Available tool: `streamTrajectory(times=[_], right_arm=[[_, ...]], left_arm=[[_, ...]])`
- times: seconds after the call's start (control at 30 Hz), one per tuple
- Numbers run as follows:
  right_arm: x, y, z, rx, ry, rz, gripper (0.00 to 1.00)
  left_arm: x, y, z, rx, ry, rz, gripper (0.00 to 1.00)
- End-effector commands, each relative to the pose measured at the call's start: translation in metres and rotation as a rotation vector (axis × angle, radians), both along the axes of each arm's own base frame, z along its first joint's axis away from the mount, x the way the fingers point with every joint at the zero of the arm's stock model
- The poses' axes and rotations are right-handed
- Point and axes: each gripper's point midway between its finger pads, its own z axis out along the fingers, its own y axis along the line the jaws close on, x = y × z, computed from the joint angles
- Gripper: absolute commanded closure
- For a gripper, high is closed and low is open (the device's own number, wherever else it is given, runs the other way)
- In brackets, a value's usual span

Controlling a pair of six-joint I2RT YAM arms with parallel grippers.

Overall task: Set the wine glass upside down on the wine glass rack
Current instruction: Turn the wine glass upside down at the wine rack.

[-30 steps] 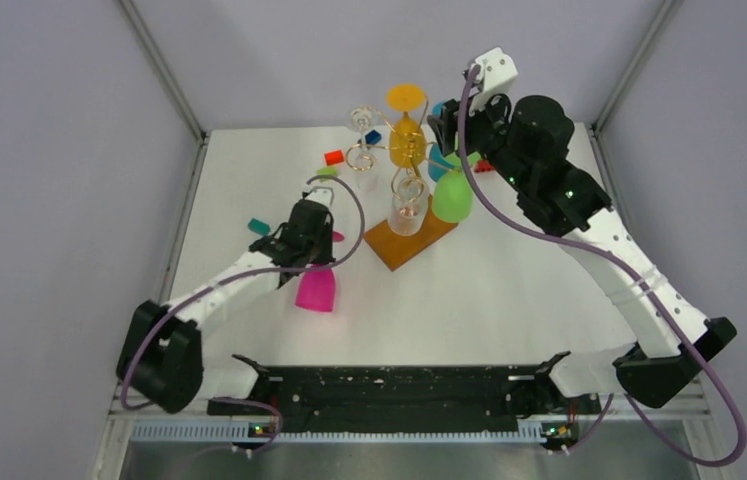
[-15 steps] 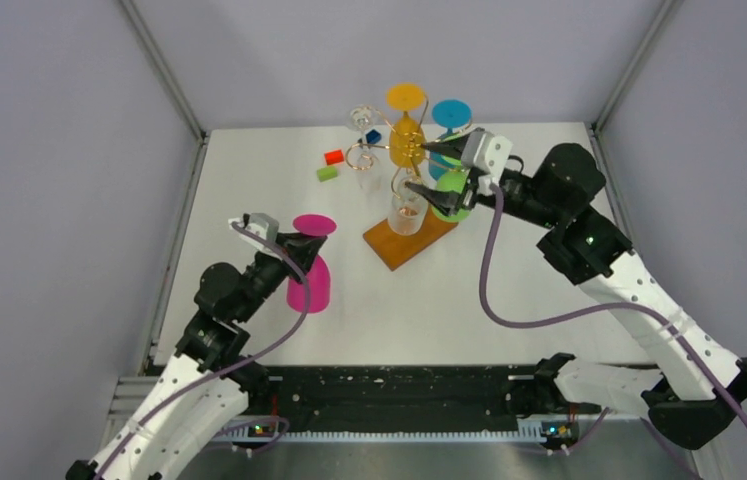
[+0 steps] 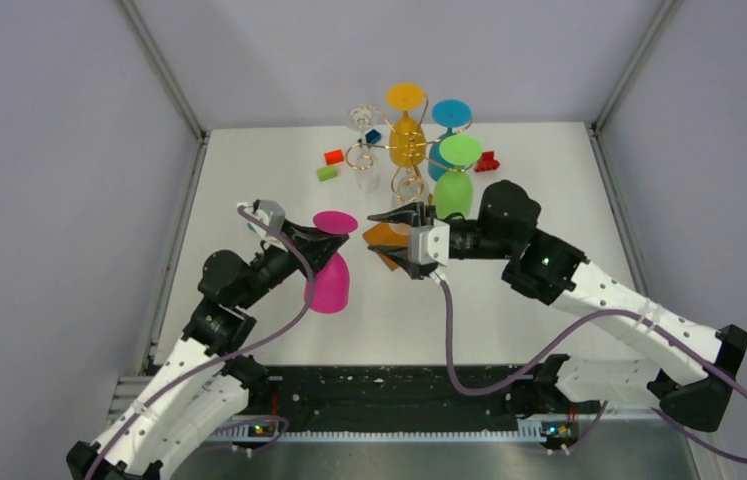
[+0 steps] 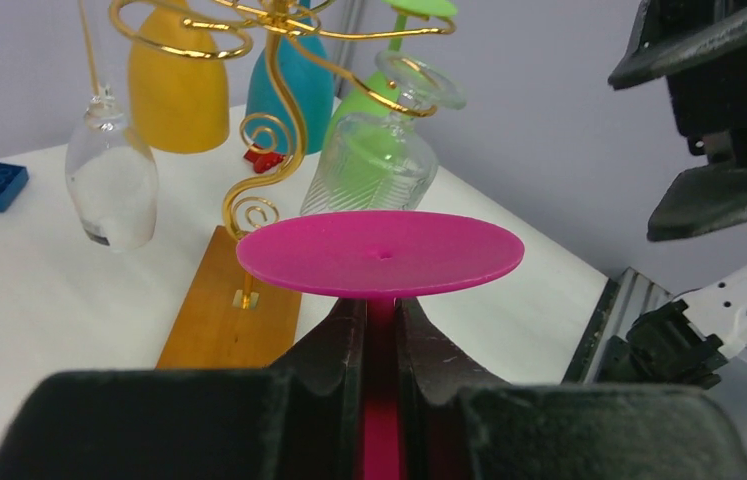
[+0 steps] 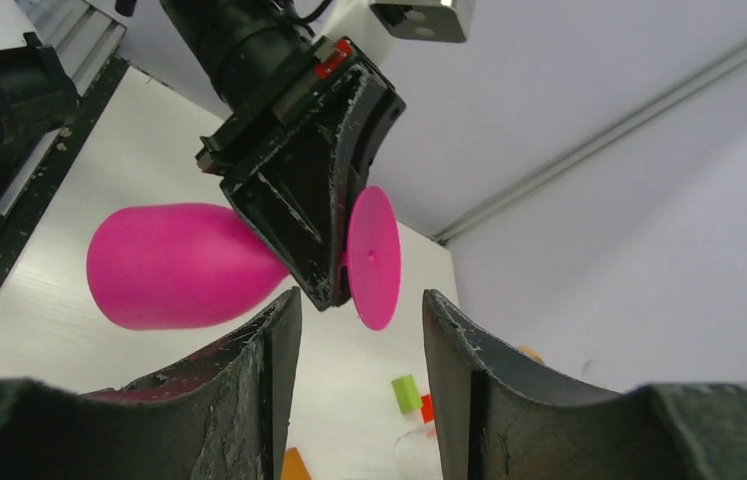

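Note:
The pink wine glass (image 3: 330,285) is upside down, foot on top, left of the wine glass rack (image 3: 389,155). My left gripper (image 3: 314,247) is shut on its stem, just under the foot (image 4: 380,252). The rack's gold wire arms (image 4: 279,130) rise from an orange-brown base (image 4: 224,320) and hold yellow, teal, green and clear glasses upside down. My right gripper (image 3: 396,238) is open and empty in front of the base, pointing left at the pink foot (image 5: 376,257). The pink bowl (image 5: 174,265) shows left of its jaws.
Small blocks lie at the back of the table: red (image 3: 334,157), green (image 3: 327,173), blue (image 3: 373,137), and another red one (image 3: 487,160) at the back right. Grey walls close in the table on three sides.
My left gripper has carried the pink glass slightly right, toward the rack. My right arm has swung down from the rack's glasses to in front of the base, facing the pink glass.

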Motion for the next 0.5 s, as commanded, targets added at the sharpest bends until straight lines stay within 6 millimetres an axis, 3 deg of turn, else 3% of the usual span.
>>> streamTrajectory(times=[0.0,0.47], right_arm=[[-0.01,0.015,0.014,0.037,-0.133,0.019,0.53],[0.001,0.035,0.011,0.043,-0.223,-0.059,0.61]], left_arm=[[-0.018,-0.006,0.053,-0.109,-0.113,-0.088,1.0],[-0.031,-0.018,0.054,-0.105,-0.115,-0.197,1.0]])
